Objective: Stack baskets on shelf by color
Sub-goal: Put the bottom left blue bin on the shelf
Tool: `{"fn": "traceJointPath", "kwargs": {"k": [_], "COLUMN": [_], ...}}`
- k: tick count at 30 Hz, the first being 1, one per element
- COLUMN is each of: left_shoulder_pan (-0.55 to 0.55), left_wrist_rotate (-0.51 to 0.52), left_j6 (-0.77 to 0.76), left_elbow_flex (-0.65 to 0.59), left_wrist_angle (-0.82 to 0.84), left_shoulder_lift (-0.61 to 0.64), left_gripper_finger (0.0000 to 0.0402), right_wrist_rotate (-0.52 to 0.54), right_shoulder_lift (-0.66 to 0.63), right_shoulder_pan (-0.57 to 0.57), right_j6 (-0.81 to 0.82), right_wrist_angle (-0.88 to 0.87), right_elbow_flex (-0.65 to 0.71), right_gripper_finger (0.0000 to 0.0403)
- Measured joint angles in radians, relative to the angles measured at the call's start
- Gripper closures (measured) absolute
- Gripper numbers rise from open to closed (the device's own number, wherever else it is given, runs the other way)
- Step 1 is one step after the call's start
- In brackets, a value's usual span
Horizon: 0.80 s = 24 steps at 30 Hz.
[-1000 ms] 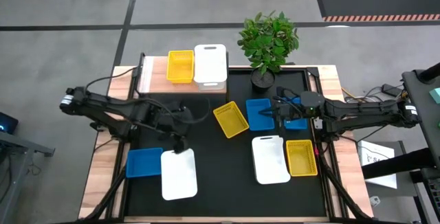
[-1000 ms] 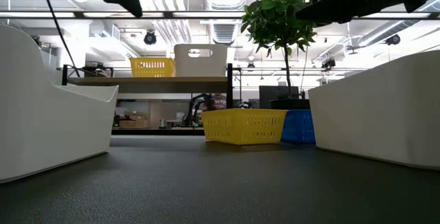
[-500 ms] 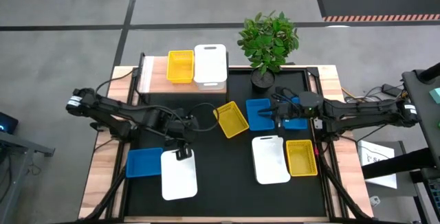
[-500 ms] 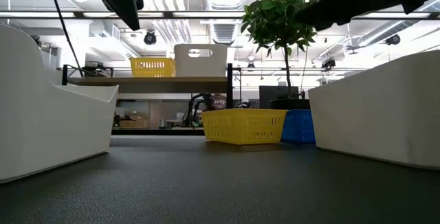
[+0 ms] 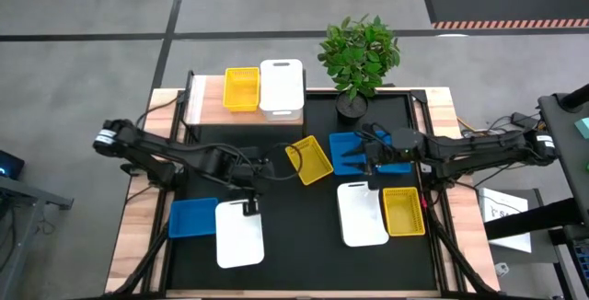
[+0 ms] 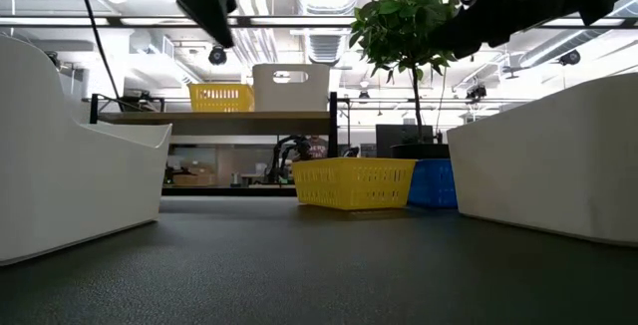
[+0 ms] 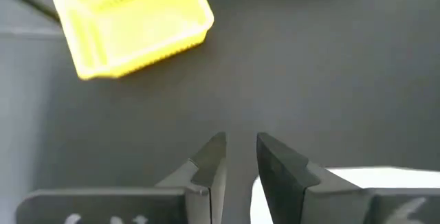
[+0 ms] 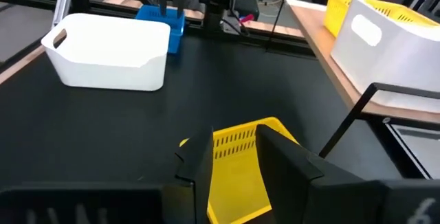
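On the light-wood shelf at the far left stand a yellow basket and a white basket. Another yellow basket lies tilted mid-table, with two blue baskets to its right. My left gripper hovers over the far edge of the near-left white basket, its fingers a narrow gap apart and empty. My right gripper hangs over the nearer blue basket, open, looking toward the yellow basket. Neither gripper touches anything.
A potted plant stands at the far edge, right of the shelf. A white basket and a yellow one sit near right. A blue basket and a white one sit near left.
My left gripper has gone only slightly toward the table's right edge, still above the far edge of the near-left white basket. My right gripper has shifted a little toward the table's left, over the blue basket. No basket has moved.
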State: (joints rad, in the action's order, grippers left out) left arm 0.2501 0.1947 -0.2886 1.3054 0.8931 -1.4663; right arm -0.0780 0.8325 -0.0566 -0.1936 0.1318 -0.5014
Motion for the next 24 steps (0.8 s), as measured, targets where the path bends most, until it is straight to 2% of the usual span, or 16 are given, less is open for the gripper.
{"fn": "traceJointPath", "kwargs": {"k": [9,12,15,18,24], "left_shoulder_pan": [0.0,0.003,0.01,0.024,0.131], "left_wrist_rotate": [0.0,-0.006,-0.079,-0.155,-0.327], "left_j6": [0.052,0.029,-0.062,-0.219,-0.504], "left_elbow_flex": [0.002,0.002,0.002,0.011,0.081], "left_wrist_angle": [-0.154,-0.153,-0.075,0.026,0.354], "left_shoulder_lift": [-0.04,-0.053,-0.045,-0.023,-0.018], "left_gripper_finger": [0.0336,0.0336,0.0336,0.0336,0.0336], "right_wrist_rotate": [0.0,0.0,0.0,0.0,0.0], "right_shoulder_lift": [-0.002,-0.004,-0.004,0.0,0.002], "right_shoulder_pan": [0.0,0.006,0.023,0.034,0.035], "right_j6": [0.012,0.028,0.038,0.037,0.042], "right_wrist_angle": [-0.01,-0.039,-0.074,-0.075,-0.073], "right_elbow_flex": [0.0,0.0,0.0,0.0,0.0], "right_gripper_finger": [0.0308,0.0309,0.031,0.031,0.031]}}
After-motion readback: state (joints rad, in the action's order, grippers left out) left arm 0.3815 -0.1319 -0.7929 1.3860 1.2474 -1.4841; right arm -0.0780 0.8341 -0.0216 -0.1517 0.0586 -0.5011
